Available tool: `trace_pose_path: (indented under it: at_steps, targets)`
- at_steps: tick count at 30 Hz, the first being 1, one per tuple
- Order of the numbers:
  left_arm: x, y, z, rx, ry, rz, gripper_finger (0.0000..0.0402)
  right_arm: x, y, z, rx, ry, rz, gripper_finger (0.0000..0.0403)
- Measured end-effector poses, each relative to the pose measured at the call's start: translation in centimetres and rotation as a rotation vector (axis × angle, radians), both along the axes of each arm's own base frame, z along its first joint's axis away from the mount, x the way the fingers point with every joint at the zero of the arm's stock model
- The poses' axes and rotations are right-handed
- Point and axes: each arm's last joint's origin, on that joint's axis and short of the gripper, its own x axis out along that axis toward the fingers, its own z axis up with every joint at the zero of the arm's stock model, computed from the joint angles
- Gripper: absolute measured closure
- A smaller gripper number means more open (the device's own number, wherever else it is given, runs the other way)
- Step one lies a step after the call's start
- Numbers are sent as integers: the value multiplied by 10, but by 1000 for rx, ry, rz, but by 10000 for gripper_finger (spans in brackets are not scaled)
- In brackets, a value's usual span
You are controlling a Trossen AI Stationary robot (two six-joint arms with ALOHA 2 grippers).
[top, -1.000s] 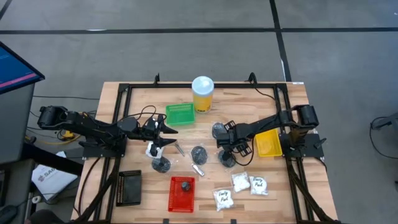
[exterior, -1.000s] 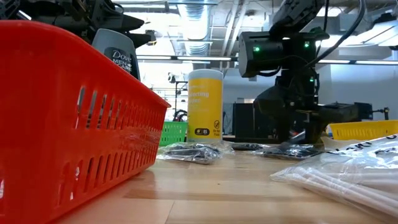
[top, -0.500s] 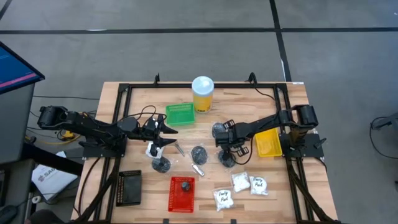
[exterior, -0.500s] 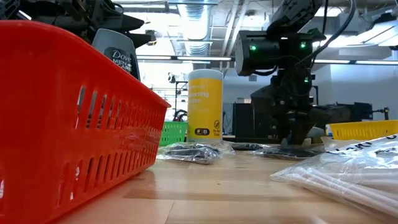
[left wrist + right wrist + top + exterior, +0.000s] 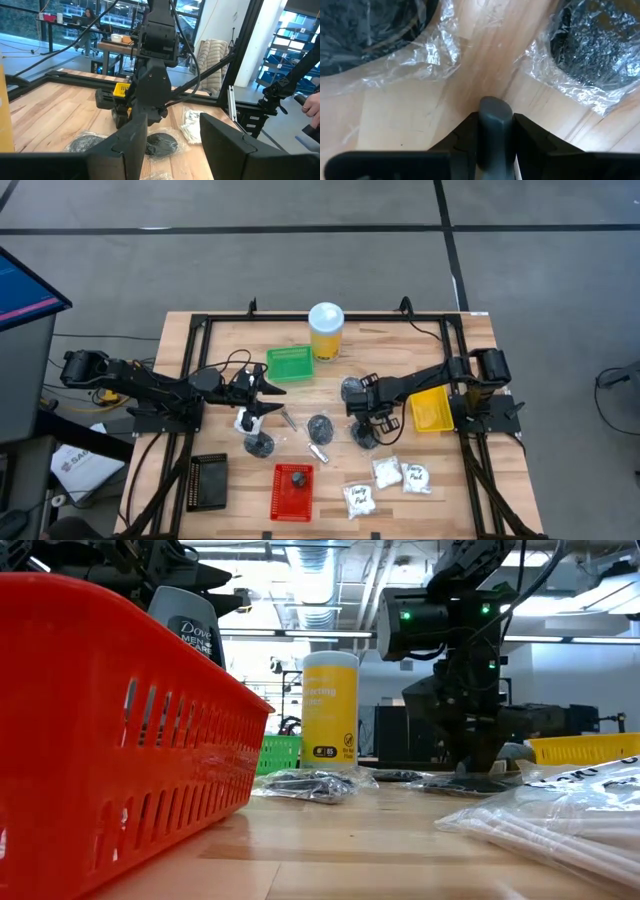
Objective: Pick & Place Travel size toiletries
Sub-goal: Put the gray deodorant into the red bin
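Since a second ago the right gripper point(image 5: 366, 416) has clenched on a small grey tube point(image 5: 494, 131) just above the table centre-right, between two wrapped pucks point(image 5: 594, 42); lift straight up, keeping the grip firm; left gripper point(image 5: 262, 402) waits, spread, far left.

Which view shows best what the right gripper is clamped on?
Right wrist view: the right gripper is shut on a small grey bottle between its fingers. The high view shows only the gripper from above; the low view shows only part of the bottle and the left wrist view hides it.
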Motion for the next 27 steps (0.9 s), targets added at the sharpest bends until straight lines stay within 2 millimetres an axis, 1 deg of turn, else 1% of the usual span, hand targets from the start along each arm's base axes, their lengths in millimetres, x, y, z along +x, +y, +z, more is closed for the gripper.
trace_pose_path:
  at_steps: [8,14,17,19,24,27]
  targets:
    - [0,0,0,0,0,0,230,12,1,12,15,-51,-16,321]
    - [0,0,0,0,0,0,230,18,-3,26,7,-86,-38,321]
    - [0,0,0,0,0,0,230,21,-5,39,8,-152,-43,321]
    - [0,0,0,0,-1,0,230,19,-5,49,10,-182,-47,321]
    - [0,0,1,0,-6,0,230,19,-5,88,27,-384,-63,321]
    - [0,0,1,0,-11,0,230,17,-3,108,40,-510,-62,321]
